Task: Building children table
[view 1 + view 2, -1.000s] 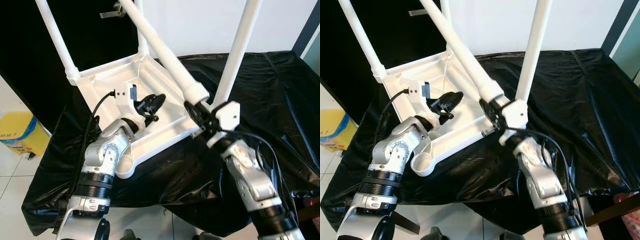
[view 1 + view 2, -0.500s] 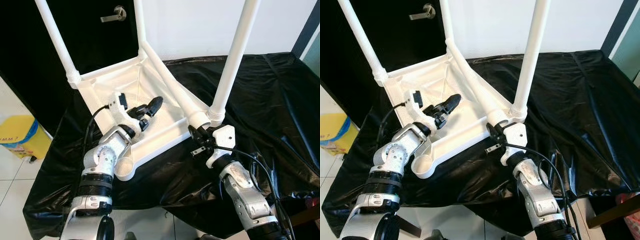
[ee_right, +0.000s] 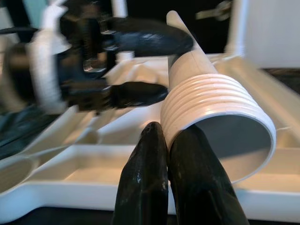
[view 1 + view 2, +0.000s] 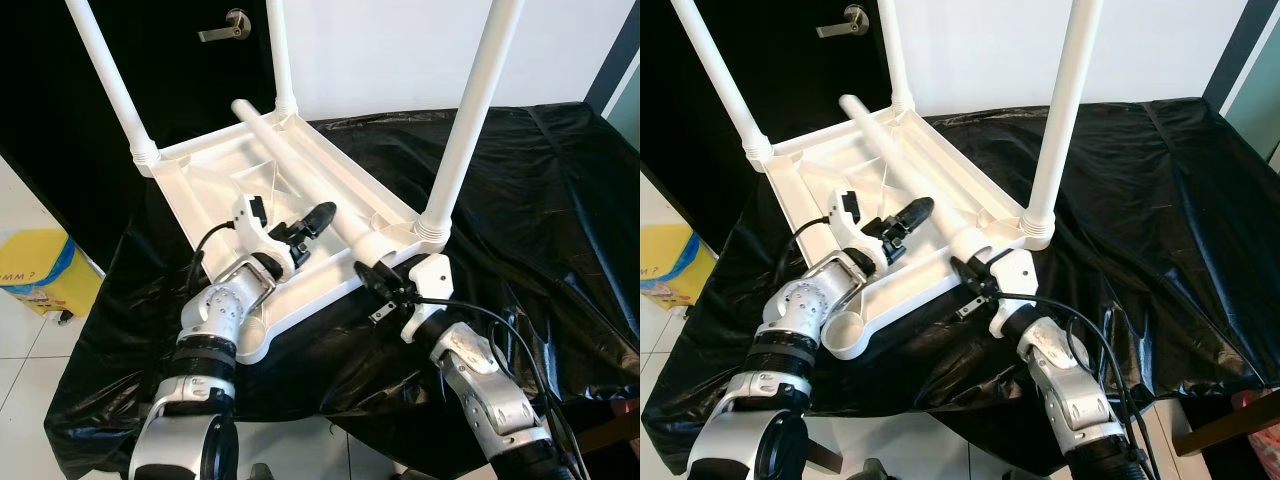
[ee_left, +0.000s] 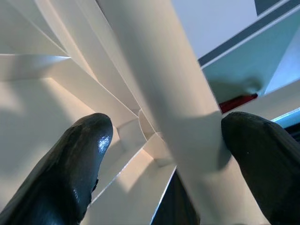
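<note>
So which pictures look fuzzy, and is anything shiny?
The right wrist view is fuzzy at the back, where the left hand blurs. In the left wrist view, light glints on one black finger. In the left eye view, the black cover shines in wrinkles and the table leg looks sharp.

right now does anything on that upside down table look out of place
Yes: the fourth leg is held slanting above the overturned white table instead of standing upright like the other three legs. Its threaded end is gripped by the right pincer; the left pincer straddles it. One corner socket is empty.
</note>
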### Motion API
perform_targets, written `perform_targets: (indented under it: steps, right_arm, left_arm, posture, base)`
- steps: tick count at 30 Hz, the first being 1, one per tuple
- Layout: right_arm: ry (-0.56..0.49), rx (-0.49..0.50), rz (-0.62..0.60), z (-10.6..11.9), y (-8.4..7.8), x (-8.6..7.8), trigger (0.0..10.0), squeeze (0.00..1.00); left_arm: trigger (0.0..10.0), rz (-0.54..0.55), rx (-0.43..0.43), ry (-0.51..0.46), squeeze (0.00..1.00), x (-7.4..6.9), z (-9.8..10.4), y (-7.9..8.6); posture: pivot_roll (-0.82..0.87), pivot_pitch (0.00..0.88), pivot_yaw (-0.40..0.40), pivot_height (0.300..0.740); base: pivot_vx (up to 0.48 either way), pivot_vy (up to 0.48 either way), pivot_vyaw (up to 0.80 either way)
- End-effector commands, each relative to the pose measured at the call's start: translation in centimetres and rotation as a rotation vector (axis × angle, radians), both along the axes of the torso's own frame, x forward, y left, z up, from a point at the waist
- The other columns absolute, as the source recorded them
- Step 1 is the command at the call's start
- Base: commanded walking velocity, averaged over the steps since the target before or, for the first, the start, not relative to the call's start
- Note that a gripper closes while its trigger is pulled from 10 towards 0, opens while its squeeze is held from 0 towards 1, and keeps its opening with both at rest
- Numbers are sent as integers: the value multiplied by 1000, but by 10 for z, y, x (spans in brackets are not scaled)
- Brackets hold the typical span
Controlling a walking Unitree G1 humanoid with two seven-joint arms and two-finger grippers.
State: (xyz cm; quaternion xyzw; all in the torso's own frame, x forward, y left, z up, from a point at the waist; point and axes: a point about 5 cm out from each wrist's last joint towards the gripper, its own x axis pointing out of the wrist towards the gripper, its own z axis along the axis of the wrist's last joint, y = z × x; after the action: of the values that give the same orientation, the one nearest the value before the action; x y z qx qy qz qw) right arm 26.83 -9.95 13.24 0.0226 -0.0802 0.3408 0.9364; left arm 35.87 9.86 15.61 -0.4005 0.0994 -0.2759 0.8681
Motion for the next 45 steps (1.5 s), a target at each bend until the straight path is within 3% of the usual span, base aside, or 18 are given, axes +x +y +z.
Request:
perform_targets:
  steps: [1, 6, 8, 12, 22, 36, 37, 45]
  right_arm:
    - [-12, 29, 78, 8, 7, -3, 10000, 0]
    - [10, 46, 128, 9, 7, -6, 10000, 0]
    - [27, 58, 150, 9, 5, -8, 10000, 0]
    - [81, 112, 186, 9, -7, -12, 10000, 0]
    - [129, 115, 217, 9, -25, -22, 10000, 0]
    - [193, 81, 380, 7, -24, -40, 10000, 0]
    - [196, 79, 383, 7, -25, -41, 10000, 0]
    - [206, 68, 363, 6, -29, -41, 10000, 0]
  left_arm:
    - [10000, -17, -20, -12, 0, 2, -1, 1]
    - [10000, 3, -51, 8, 0, 6, -1, 5]
    - [10000, 27, -103, 16, 0, 9, 2, 11]
    - [10000, 90, -168, 8, 0, 17, 11, 32]
    - [10000, 193, -262, 20, 0, 30, 22, 68]
    - [10000, 231, -299, 14, 0, 37, 29, 77]
    - [0, 240, -308, 13, 0, 38, 29, 78]
    - [0, 233, -345, -5, 0, 37, 31, 80]
  posture:
    - [-125, 0, 40, 740]
    - [-125, 0, 38, 740]
    - [-129, 0, 38, 740]
    - [-133, 5, 43, 740]
    - [-139, 10, 54, 740]
    - [-147, 14, 55, 740]
    - [-148, 15, 55, 740]
    - [-144, 19, 50, 740]
  base:
    - [0, 0, 0]
    - [0, 0, 0]
    - [0, 0, 0]
    - [0, 0, 0]
    - [0, 0, 0]
    - [0, 0, 0]
    - [0, 0, 0]
    - [0, 0, 0]
